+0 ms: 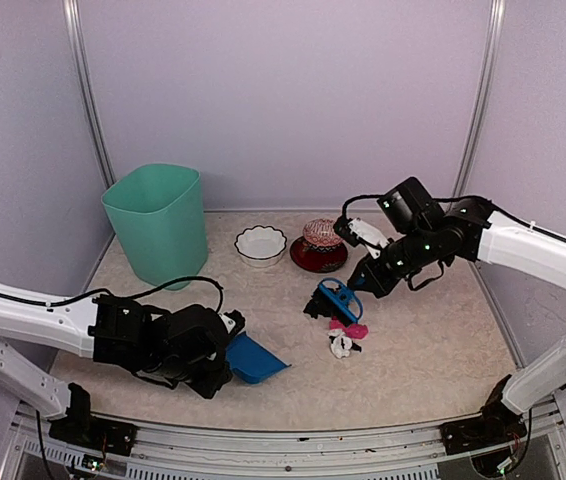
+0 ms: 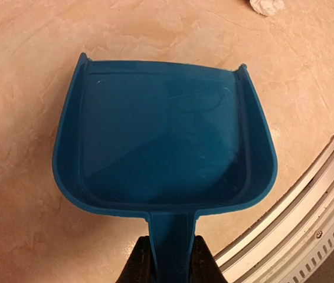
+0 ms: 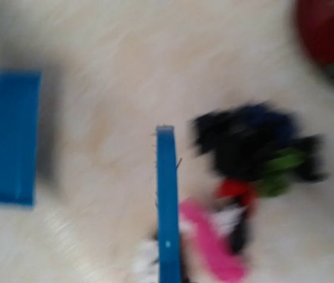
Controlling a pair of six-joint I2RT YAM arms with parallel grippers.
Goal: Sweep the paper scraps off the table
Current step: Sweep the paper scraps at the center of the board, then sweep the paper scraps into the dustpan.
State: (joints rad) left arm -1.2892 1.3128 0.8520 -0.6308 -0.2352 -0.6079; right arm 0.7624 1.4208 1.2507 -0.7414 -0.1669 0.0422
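L claw (image 2: 169,262) grips blue dustpan (image 2: 164,135) handle left of paper scraps (image 1: 343,325), R claw (image 1: 360,283) clamps brush (image 3: 167,200) at scraps on desk (image 1: 433,350)

Far left: mint-green plastic bin (image 1: 158,222), upright, top open. Just right of it, not touching: white scalloped bowl (image 1: 261,244). Beside the bowl: dark red dish (image 1: 318,258) with a red-and-white patterned bowl (image 1: 322,234) sitting on it. Near front, left of centre: blue plastic dustpan (image 1: 253,358), mouth facing right. Small blue hand brush (image 1: 338,296) is held in the right claw in front of the dish, well apart from the dustpan. Right wrist view is blurred.
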